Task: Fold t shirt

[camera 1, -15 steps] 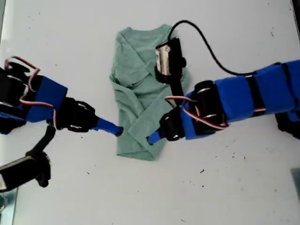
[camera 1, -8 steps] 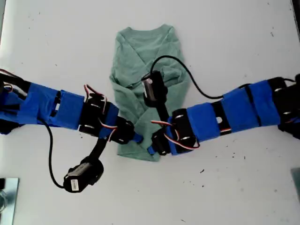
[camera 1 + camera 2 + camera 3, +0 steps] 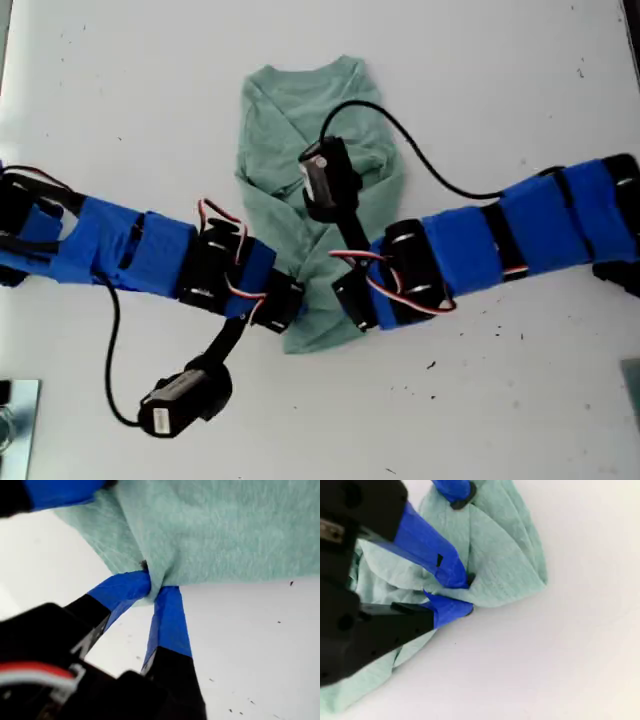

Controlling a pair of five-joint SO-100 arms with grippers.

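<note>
Plain white tabletop (image 3: pixel 520 90). Soft wrinkled sage-green knit t shirt (image 3: pixel 300 130) lies mid-table. First gripper (image 3: pixel 156 591) and second gripper (image 3: pixel 461 594) each pinched on hem edge. Light, limp, bunches easily; hold edges.

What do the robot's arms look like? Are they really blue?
Mostly! Both arms are black with bright blue wrapping. My first gripper and my second gripper have pointy, blue-taped fingers. Thin red and white wires loop at the joints, and a black cable runs to a little camera.
</note>
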